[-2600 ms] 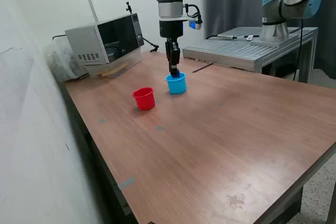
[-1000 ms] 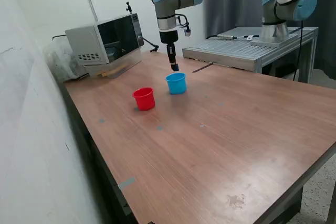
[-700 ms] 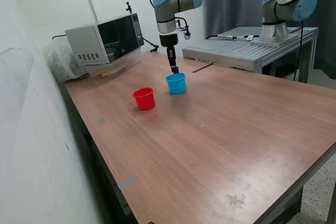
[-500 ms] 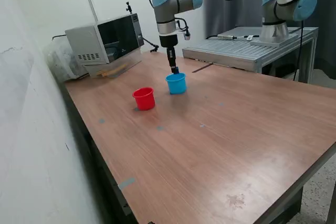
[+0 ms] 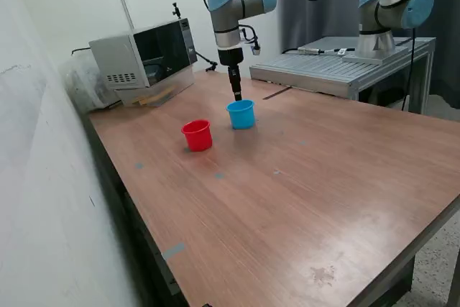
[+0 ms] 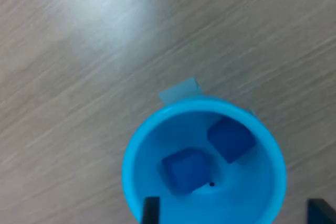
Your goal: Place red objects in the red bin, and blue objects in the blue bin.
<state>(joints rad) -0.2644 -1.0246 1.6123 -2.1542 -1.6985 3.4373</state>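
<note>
1. Blue cubes, two of them [image 6: 184,170] [image 6: 231,139], lie inside the blue cup [image 6: 131,156], directly under the hand [image 5: 237,95]; the hand is spread wide and holds nothing.
2. Red cup [image 5: 197,135] stands near the blue cup on the wooden surface [image 5: 302,177], toward the exterior view's left; its inside cannot be seen.

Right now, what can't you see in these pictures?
- Inside of the red cup: the exterior view is too low and far, so any red cubes are hidden.
- The blue cup: its near rim is cut off by the wrist view's edge.
- The gripper: only fingertips show in the wrist view.
</note>
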